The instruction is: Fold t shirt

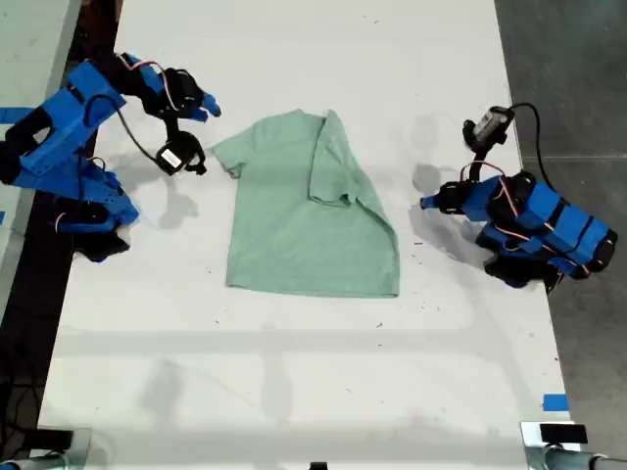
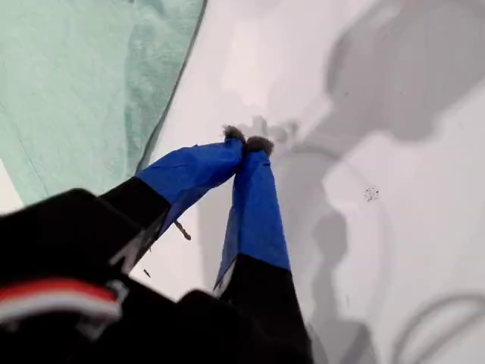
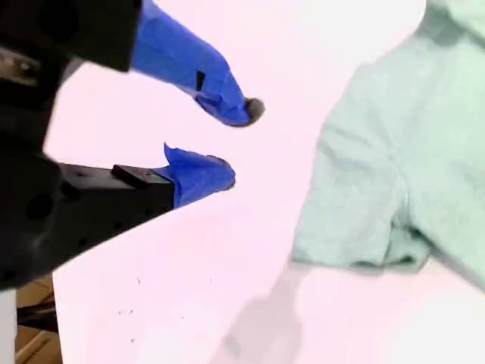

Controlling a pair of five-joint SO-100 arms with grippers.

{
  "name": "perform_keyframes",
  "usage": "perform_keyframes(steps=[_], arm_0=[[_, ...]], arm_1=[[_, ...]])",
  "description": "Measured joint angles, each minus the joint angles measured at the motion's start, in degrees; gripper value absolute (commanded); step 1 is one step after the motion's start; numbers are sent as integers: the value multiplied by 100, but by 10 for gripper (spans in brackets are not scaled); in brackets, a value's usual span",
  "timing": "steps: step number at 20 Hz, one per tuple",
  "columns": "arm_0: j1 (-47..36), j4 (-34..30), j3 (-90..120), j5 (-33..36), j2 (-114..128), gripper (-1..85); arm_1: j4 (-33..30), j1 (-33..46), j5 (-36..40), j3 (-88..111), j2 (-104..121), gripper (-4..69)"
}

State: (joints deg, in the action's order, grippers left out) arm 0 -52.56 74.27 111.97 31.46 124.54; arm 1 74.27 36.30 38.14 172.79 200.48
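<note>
Beside unfolded sleeve [image 3: 356, 220] of t shirt [image 1: 304, 211]: second tool [image 3: 231, 144] nearest, parted, empty. First tool [image 2: 246, 142] pinched shut, empty, beyond folded edge.

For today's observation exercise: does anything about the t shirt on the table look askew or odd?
Yes. The t shirt is half done: the side at the exterior view's right is folded over the middle, its edge slanting, while the other sleeve lies spread flat. Neither gripper holds it.

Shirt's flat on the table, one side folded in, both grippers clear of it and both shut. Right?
Not quite: only my first gripper is shut. The second wrist view shows my second gripper open. The rest holds: t-shirt flat on the table, one side folded in, both grippers clear.
</note>
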Motion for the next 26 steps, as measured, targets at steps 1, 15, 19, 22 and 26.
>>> perform_keyframes(steps=[1,15,19,22,26], arm_0=[[-114,-97,-62,149,-536,153],[-492,-1758,554,861,-3129,99],[-483,-1793,264,888,-3463,-2],[-475,-1661,316,853,-3349,-2],[-264,-949,-62,835,-2707,-2]], arm_1=[[0,0,0,0,0,10],[0,0,0,9,0,10],[0,0,0,9,0,10],[0,0,0,9,0,10],[0,0,0,9,0,10]])
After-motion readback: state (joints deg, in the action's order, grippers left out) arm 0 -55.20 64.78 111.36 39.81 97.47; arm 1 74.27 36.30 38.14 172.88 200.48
